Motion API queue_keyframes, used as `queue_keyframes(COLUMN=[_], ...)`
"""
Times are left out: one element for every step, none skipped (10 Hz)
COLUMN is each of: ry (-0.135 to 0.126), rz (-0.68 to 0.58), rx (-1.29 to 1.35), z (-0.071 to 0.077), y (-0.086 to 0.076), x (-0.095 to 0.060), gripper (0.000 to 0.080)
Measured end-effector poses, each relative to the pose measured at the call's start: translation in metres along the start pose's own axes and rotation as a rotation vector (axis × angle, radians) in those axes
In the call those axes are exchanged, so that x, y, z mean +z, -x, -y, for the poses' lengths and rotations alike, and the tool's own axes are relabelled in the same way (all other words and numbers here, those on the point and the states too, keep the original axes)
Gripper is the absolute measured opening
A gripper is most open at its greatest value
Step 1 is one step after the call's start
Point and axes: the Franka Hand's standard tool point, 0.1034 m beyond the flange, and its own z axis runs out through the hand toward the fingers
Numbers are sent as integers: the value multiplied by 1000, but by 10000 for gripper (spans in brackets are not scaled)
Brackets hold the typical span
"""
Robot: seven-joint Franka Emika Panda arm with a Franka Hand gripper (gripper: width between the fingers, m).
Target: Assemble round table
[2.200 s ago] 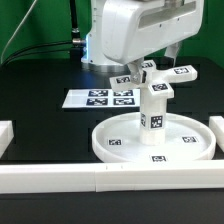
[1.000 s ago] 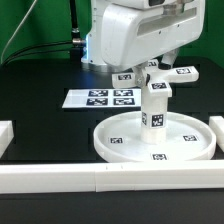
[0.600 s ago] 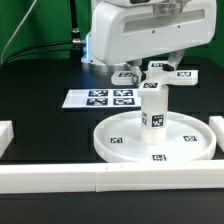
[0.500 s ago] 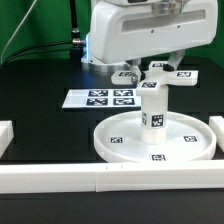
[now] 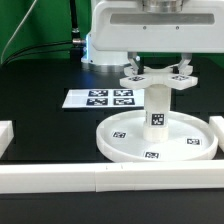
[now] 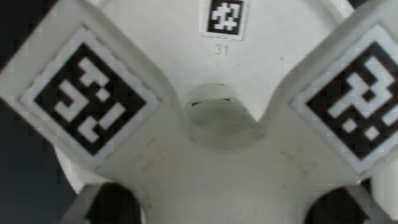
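Observation:
The large rimmed round disc (image 5: 125, 143) lies on the black table at the exterior view's right. The thick cylindrical leg (image 5: 158, 110) stands upright in its hub. The cross-shaped four-arm piece (image 5: 160, 78) sits level on top of the leg. My gripper (image 5: 159, 68) comes straight down from above, with its jaws on either side of the cross piece's middle, shut on it. In the wrist view the cross piece (image 6: 214, 110) fills the picture, with marker tags on its arms, and my gripper (image 6: 222, 205) has dark fingers (image 6: 111, 203) at both of its flanks.
The marker board (image 5: 100, 98) lies flat behind the disc at the exterior view's left. Long white border bars run along the front (image 5: 90, 178), the left (image 5: 5, 135) and the right (image 5: 218, 125). The arm's base (image 5: 100, 50) stands behind.
My hand has turned about its vertical axis and the cross piece has turned with it on top of the leg. The disc has shifted slightly to the exterior view's right.

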Motion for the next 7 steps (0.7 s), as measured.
queue_keyframes(ry=[-8, -11, -13, -19, -23, -27, -32], rz=[-2, -6, -14, -12, -9, -7, -3], rx=[116, 214, 244, 293, 358, 388, 467], z=[1, 2, 3, 2, 3, 2, 3], y=[-1, -1, -3, -3, -3, -3, -3], x=[0, -1, -1, -1, -1, -1, -1], gripper=[442, 442, 442, 442, 442, 442, 442])
